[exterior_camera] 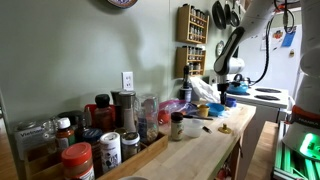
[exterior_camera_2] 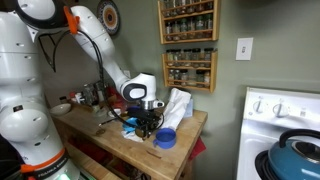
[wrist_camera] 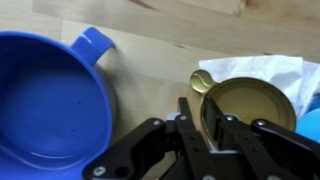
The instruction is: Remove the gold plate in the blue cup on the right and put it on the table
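jars (exterior_camera: 85, 150): in an exterior view they crowd the near counter (exterior_camera: 200, 150) — well apart from the work.
blue cup (exterior_camera_2: 165, 138): in an exterior view it sits near the counter's edge, with the end effector (exterior_camera_2: 148, 122) just beside it.
gold plate (wrist_camera: 250, 105): in the wrist view it is out of the empty cup — the narrow end effector seems to be letting go of its rim.
next: probably finish releasing it and move away; the white paper (wrist_camera: 272, 68) crowds the landing spot.

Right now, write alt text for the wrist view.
The gripper is letting go of the left rim of a gold plate, which sits over white paper on the wooden table. An empty blue cup fills the left side.
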`<state>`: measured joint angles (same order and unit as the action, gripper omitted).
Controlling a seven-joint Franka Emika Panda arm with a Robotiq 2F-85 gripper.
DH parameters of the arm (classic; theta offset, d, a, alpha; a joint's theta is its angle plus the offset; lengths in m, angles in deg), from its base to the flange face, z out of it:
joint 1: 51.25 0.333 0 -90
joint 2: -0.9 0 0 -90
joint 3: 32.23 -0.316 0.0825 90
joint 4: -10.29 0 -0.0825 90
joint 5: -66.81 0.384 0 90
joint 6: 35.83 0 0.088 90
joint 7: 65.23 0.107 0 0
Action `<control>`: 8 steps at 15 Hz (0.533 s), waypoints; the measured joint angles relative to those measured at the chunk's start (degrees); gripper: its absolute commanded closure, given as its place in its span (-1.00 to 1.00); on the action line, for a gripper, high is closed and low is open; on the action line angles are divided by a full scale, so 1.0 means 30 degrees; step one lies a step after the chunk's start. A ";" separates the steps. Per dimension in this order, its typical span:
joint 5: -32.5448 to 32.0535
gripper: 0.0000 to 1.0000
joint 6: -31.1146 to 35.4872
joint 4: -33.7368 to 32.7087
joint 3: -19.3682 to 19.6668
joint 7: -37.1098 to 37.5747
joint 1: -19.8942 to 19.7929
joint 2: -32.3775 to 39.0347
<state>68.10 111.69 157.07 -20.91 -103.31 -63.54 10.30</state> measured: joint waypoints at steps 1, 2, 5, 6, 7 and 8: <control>-0.0013 -0.26 0.0000 0.0065 0.0035 -0.0099 -0.0206 -0.0089; -0.0013 -0.39 0.0003 0.0166 0.0137 -0.0258 -0.0484 -0.0274; 0.0511 -0.83 0.0003 0.0743 0.0580 -0.1889 -0.1614 -0.1577; 0.0815 -0.97 0.0003 0.0972 0.0793 -0.2656 -0.1947 -0.2216; 0.1247 -1.00 -0.0001 0.1229 0.1047 -0.3551 -0.2198 -0.2944; 0.1939 -1.00 -0.0011 0.1471 0.1318 -0.4695 -0.2341 -0.3698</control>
<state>73.92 111.65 161.48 -16.96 -117.40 -70.57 -0.80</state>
